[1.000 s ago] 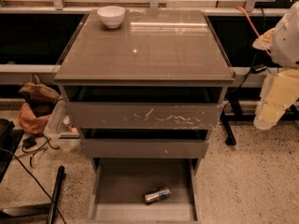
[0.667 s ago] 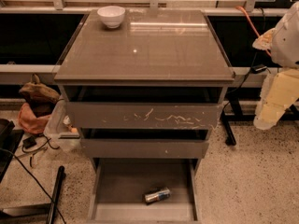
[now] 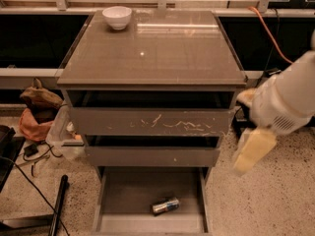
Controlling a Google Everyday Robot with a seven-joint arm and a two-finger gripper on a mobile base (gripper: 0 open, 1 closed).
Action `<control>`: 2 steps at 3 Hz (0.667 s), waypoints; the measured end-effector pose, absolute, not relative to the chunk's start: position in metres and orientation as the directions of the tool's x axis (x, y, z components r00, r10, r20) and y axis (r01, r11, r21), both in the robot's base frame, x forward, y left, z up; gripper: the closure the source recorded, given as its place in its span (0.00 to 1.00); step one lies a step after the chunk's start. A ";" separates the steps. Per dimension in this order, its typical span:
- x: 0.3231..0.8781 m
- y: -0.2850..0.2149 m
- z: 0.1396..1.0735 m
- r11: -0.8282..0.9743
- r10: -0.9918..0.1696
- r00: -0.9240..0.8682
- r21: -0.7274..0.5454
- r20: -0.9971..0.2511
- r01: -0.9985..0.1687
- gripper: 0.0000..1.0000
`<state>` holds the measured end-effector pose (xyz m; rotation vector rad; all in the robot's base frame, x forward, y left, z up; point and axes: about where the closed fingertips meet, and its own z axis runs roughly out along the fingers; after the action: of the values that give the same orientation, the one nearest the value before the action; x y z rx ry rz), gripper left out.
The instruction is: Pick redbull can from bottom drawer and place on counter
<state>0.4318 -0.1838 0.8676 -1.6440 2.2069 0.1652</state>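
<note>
In the one camera view the can [image 3: 165,205] lies on its side in the open bottom drawer [image 3: 123,195]; the gripper [image 3: 253,150] hangs right of the cabinet, close beside it; open or closed, I can't tell; the reach looks not yet begun; next it must drop over the can, then lift it to the counter [image 3: 172,53].

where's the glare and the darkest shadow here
Camera view: glare streaks across the back of the counter right of the white bowl, plus a bright spot nearer the middle; black shadow fills the gaps above both upper drawers; the bottom drawer is dim but the redbull can glints; the gripper hangs pale at right.
</note>
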 end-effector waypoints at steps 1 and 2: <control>0.429 -0.161 0.782 0.341 -0.847 -0.289 -0.039 -0.446 -0.939 0.00; 0.438 -0.160 0.777 0.359 -0.840 -0.290 -0.068 -0.460 -0.931 0.00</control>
<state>0.4380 -0.1595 0.7765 -1.5430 2.2081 0.2962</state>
